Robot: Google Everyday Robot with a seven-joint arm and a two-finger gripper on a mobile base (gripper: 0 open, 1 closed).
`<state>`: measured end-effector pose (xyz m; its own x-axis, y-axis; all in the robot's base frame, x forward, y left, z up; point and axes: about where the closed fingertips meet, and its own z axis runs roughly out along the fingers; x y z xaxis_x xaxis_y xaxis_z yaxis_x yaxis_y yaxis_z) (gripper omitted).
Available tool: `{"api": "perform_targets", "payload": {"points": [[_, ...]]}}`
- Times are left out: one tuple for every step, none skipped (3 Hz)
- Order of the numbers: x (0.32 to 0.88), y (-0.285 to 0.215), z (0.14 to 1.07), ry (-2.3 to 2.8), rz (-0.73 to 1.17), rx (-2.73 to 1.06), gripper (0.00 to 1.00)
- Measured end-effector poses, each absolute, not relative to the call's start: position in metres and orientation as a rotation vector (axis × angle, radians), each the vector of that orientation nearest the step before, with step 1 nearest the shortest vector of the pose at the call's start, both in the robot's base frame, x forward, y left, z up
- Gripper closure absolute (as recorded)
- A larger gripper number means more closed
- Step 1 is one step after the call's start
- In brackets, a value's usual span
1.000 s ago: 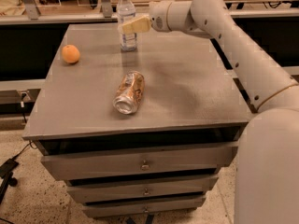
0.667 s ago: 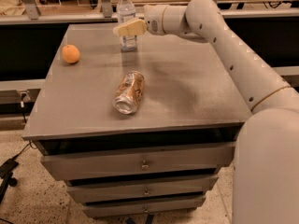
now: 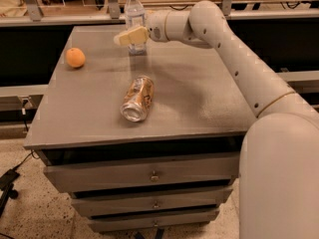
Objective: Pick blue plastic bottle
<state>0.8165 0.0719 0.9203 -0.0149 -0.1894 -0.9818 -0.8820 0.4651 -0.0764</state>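
The blue plastic bottle (image 3: 134, 15), clear with a white cap and pale label, stands upright near the far edge of the grey cabinet top (image 3: 199, 93). My gripper (image 3: 130, 36) reaches in from the right on the white arm (image 3: 234, 49). It is at the bottle's lower half, and its cream-coloured tip covers part of the bottle. The bottle's base still rests on the top.
A crushed gold-brown can (image 3: 138, 98) lies on its side in the middle of the top. An orange (image 3: 75, 57) sits at the left edge. Drawers (image 3: 149, 176) are below the top. A rail and shelving run behind the far edge.
My gripper has moved left and slightly down, from the bottle's right side to across its lower half. The bottle, can and orange have not moved.
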Motion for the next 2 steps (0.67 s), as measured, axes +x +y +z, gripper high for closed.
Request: {"api": "perform_targets", "payload": {"points": [[0.8161,0.0748,0.9195,1.512,0.725,-0.982,0.17],[0.8156,0.0780,0.9185,1.512,0.729,-0.985,0.40]]}}
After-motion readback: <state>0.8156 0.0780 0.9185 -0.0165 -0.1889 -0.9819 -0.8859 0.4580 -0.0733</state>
